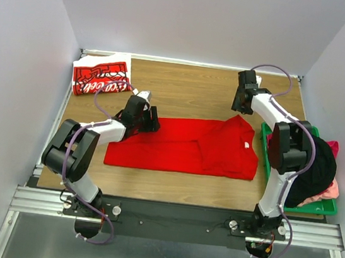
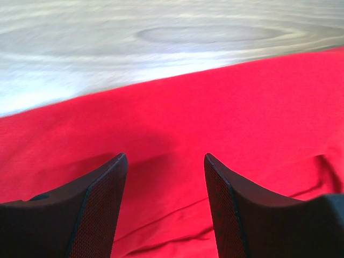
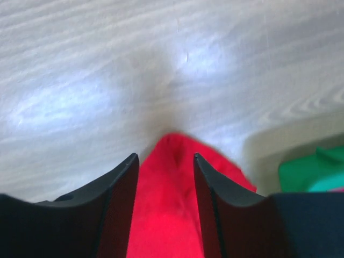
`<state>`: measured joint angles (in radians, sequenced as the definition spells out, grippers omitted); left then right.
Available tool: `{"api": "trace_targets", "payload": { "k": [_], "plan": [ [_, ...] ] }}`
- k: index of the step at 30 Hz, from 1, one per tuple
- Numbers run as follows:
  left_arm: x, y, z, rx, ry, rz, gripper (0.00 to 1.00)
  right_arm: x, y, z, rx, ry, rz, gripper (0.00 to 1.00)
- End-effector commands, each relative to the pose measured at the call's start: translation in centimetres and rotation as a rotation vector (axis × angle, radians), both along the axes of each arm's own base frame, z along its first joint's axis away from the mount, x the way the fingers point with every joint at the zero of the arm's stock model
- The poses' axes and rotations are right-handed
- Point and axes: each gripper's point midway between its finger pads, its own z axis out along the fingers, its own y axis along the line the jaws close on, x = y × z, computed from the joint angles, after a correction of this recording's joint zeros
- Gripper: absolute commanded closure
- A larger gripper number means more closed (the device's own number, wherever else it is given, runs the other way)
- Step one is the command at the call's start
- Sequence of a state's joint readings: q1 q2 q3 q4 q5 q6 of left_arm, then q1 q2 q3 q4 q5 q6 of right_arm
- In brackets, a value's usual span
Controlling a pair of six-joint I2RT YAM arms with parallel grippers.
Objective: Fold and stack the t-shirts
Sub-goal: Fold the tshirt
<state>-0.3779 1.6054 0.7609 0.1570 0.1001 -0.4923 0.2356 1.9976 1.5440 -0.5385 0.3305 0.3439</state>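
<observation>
A plain bright red t-shirt [image 1: 183, 146] lies spread across the middle of the table, partly folded over on its right half. A folded red t-shirt with white lettering [image 1: 101, 76] lies at the back left corner. My left gripper [image 1: 152, 121] is low over the plain shirt's upper left edge, jaws open, with red cloth [image 2: 215, 107] under and between the fingers. My right gripper [image 1: 239, 107] is at the shirt's peaked back right corner, jaws open and just above the cloth tip [image 3: 172, 161].
A green crate [image 1: 314, 210] stands at the right edge, piled with black and pink clothes [image 1: 311, 163]; its green side shows in the right wrist view [image 3: 312, 169]. White walls enclose the wooden table [image 1: 191, 87] on three sides.
</observation>
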Motion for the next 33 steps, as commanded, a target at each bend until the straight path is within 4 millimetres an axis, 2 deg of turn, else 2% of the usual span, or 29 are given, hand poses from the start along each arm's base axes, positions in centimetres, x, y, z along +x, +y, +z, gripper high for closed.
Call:
{"api": "trace_targets", "payload": {
  "k": [1,5,11,15,18,26,33],
  "plan": [
    [0.0,2.0,-1.5,0.051,0.002,0.033,0.33,1.8,-0.7,-0.8,-0.05,-0.005,0.025,0.49],
    [-0.2,2.0,-1.8,0.026,0.007,0.033,0.33,1.2,-1.0,-2.4,-0.057,0.034,0.025,0.5],
    [-0.3,2.1,-1.6,0.021,0.004,0.035,0.34,0.5,-1.5,-4.6,-0.067,0.086,0.023,0.58],
    [-0.4,2.2,-1.5,0.014,0.004,0.037,0.34,0.3,-1.8,-4.7,-0.074,0.091,0.015,0.67],
    [-0.5,2.2,-1.5,0.009,0.005,0.036,0.34,0.2,-2.3,-4.7,-0.09,0.093,0.002,0.82],
    [-1.3,2.1,-2.3,-0.018,0.022,0.038,0.34,0.1,-3.5,-5.4,-0.078,0.105,-0.037,0.99],
    [-2.0,2.1,-2.5,-0.039,0.029,0.04,0.36,0.1,-4.2,-6.0,0.055,0.118,-0.078,1.0]
  ]
}}
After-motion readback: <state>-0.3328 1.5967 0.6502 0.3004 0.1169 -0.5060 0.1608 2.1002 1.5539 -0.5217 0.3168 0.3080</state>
